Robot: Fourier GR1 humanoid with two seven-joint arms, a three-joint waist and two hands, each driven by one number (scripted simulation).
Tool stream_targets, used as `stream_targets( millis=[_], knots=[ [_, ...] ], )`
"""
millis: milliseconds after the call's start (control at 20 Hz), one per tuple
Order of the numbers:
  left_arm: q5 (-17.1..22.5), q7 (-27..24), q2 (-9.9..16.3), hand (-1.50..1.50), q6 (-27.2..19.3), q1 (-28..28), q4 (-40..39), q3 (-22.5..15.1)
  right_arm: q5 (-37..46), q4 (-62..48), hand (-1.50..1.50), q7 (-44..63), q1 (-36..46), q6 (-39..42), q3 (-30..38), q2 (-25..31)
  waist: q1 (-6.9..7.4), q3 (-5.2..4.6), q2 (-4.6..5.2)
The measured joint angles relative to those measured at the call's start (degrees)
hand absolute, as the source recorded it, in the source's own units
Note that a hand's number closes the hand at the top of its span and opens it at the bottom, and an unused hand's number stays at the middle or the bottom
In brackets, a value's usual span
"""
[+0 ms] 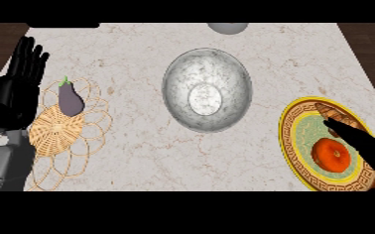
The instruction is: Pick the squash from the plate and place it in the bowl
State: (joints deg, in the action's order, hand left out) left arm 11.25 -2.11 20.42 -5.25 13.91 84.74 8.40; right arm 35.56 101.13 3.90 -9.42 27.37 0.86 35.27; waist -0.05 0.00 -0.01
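A single head view looks steeply down on the marble counter [147, 163], hands entering from the left and right edges.

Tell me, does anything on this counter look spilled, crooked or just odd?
Nothing looks spilled or broken. The one oddity: the eggplant lies off-centre on the woven mat, toward its upper edge. The orange squash sits on the plate, the bowl is upright, and the right robot hand reaches over the plate.
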Motion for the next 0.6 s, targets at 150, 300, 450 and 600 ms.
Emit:
stream_targets(
  millis=[150, 300, 450, 600],
  knots=[
    [-0.1, 0.2, -0.2, 0.00, 0.7, -0.8, 0.9, 0.6, 3.3, -2.2, -1.50, -1.4, -0.4, -1.7, -1.1, -2.1, 0.01, 0.00, -0.01],
    [-0.6, 0.8, -0.7, 0.00, 1.0, -0.2, 0.9, 1.0, 5.5, -3.5, -1.50, -1.1, 0.9, -1.7, -1.5, -4.4, -0.02, 0.01, 0.00],
    [-0.3, 1.7, 0.0, 0.00, 2.3, -0.6, 1.7, 2.3, 6.8, -5.2, -1.50, -1.7, 1.7, -0.9, -0.5, -5.0, -0.01, 0.00, -0.01],
    [-0.8, 1.5, -0.7, 0.00, 2.6, -1.1, 2.0, 2.5, 8.8, -8.2, -1.50, -2.2, 2.7, -1.4, -0.7, -6.3, 0.04, -0.02, -0.02]
  ],
)
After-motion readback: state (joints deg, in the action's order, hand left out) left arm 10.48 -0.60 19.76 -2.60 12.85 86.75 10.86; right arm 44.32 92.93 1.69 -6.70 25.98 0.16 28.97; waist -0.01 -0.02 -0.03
